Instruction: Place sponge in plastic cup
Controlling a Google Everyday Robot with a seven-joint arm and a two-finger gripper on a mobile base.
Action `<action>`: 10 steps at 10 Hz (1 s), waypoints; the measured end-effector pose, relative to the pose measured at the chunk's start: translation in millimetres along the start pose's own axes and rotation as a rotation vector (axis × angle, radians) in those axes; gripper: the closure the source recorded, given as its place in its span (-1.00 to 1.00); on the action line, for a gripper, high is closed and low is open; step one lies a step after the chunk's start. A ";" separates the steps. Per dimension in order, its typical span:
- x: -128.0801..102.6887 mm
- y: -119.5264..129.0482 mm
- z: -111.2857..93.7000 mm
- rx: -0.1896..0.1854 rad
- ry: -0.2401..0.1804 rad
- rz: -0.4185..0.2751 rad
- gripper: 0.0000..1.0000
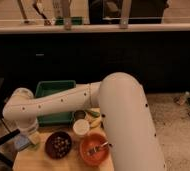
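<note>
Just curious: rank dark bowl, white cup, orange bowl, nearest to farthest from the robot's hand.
Hand at the table's left edge.
1. Dark bowl, just right.
2. White cup, orange bowl, farther right: too close to call.

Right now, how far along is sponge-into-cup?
Done: the arm has reached the table's left edge. In hand: the claw sits low there, beside the light-blue sponge. A grasp cannot be confirmed. Left: the plastic cup is not identifiable, only a white cup, so placing remains.
</note>
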 end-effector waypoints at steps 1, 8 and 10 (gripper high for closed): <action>0.4 0.3 0.5 -0.002 0.003 0.002 1.00; 5.3 5.1 3.3 0.000 -0.005 0.042 -0.13; 6.6 5.6 4.5 0.002 -0.008 0.046 -0.53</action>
